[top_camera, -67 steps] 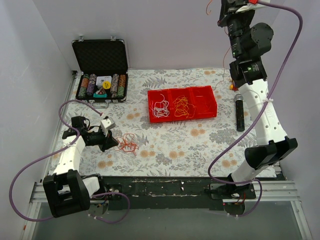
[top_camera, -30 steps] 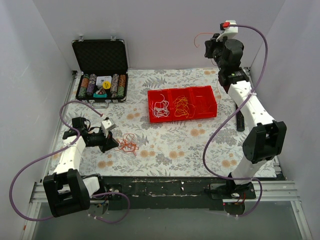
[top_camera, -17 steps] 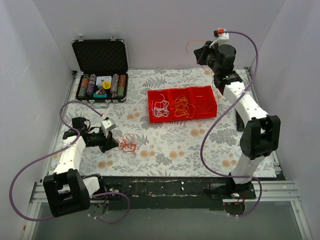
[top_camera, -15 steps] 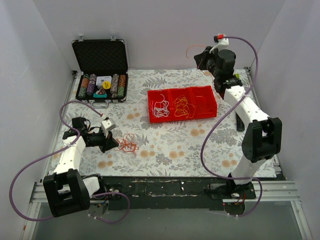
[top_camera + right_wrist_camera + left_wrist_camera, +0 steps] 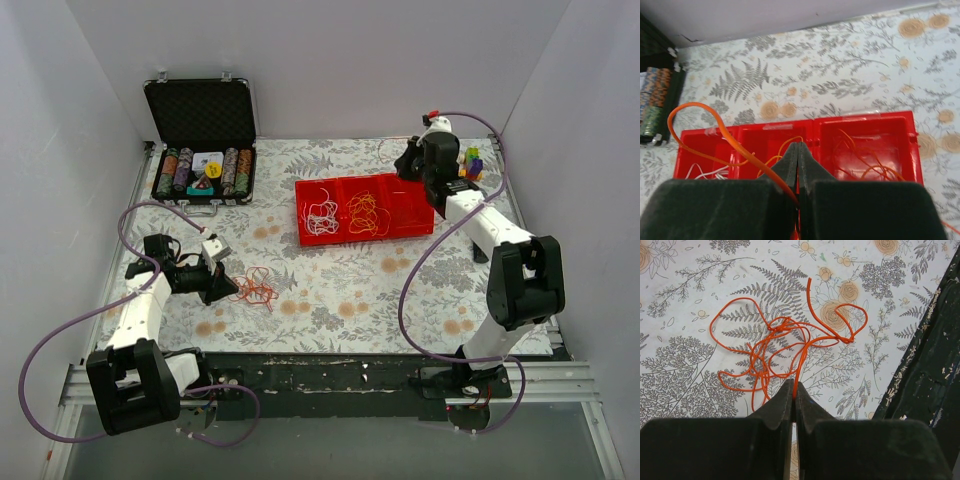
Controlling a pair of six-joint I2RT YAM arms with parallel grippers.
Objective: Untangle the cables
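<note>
A tangle of thin red-orange cables (image 5: 255, 289) lies on the floral table at the left; in the left wrist view (image 5: 785, 347) it spreads just ahead of the fingers. My left gripper (image 5: 222, 283) (image 5: 793, 390) is shut on one strand of it. My right gripper (image 5: 405, 163) (image 5: 798, 150) is shut on a red-orange cable (image 5: 715, 125) that loops up to its left, above the back edge of a red three-compartment tray (image 5: 424, 197) (image 5: 912, 117). The tray holds white cables (image 5: 320, 215) at the left, orange-yellow cables (image 5: 364, 212) in the middle and almost nothing at the right.
An open black case of poker chips (image 5: 200, 165) stands at the back left. A black cylinder (image 5: 478, 240) lies by the right arm, partly hidden. Small coloured blocks (image 5: 471, 162) sit at the back right. The dark table front edge (image 5: 925, 365) is close to the left gripper.
My right arm has come down from high at the back, carrying the red-orange cable to just above the tray's back right. The left arm and tangle have stayed put.
</note>
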